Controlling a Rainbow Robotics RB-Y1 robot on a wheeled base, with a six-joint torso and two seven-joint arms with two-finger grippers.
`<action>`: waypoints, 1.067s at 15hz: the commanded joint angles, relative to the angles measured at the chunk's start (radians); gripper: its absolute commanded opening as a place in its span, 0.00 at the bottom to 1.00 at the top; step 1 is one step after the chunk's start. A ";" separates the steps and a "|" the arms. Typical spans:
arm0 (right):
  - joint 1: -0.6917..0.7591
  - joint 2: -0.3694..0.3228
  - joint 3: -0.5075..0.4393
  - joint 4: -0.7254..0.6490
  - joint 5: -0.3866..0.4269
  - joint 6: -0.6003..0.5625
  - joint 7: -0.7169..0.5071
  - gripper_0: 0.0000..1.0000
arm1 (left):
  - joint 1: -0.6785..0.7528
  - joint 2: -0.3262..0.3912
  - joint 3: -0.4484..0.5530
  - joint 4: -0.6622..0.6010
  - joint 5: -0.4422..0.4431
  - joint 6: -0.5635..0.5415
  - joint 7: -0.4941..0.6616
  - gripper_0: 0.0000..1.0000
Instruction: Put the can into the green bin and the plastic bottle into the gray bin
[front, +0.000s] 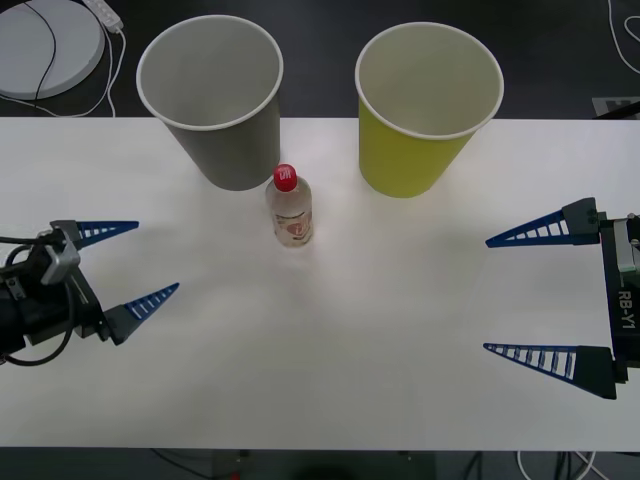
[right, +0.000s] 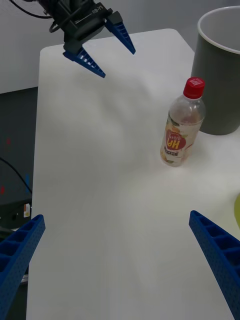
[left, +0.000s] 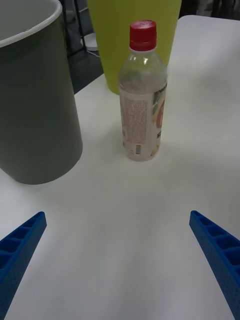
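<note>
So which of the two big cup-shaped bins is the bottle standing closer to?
The gray bin, on the robot's left. The plastic bottle stands upright just off its base, while the green bin sits farther off on the bottle's other side.

- The table (front: 330, 360) was plain white, with no pattern on it.
- The gray bin (front: 225, 150) was dull gray outside, white on its inside and rim.
- The green bin (front: 410, 160) was yellow-green outside, white within and along the rim.
- The plastic bottle (front: 289, 210) was clear, with a red cap and a label in red and yellow, white where the small print ran.
- The left gripper (front: 128, 268) had blue ribbed fingers on a black body.
- The right gripper (front: 535, 295) had the same blue ribbing, with white lettering on its dark mount.
</note>
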 joint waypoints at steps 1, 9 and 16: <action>0.000 0.000 0.000 0.000 0.000 0.000 0.000 1.00 | -0.045 -0.043 -0.037 0.024 -0.032 0.013 0.017 1.00; 0.000 0.000 0.000 0.000 0.000 0.000 0.000 1.00 | -0.157 -0.121 -0.175 0.043 -0.096 0.096 0.085 1.00; 0.000 0.000 0.000 0.000 0.000 0.000 0.000 1.00 | -0.205 -0.127 -0.210 0.043 -0.164 0.114 0.151 1.00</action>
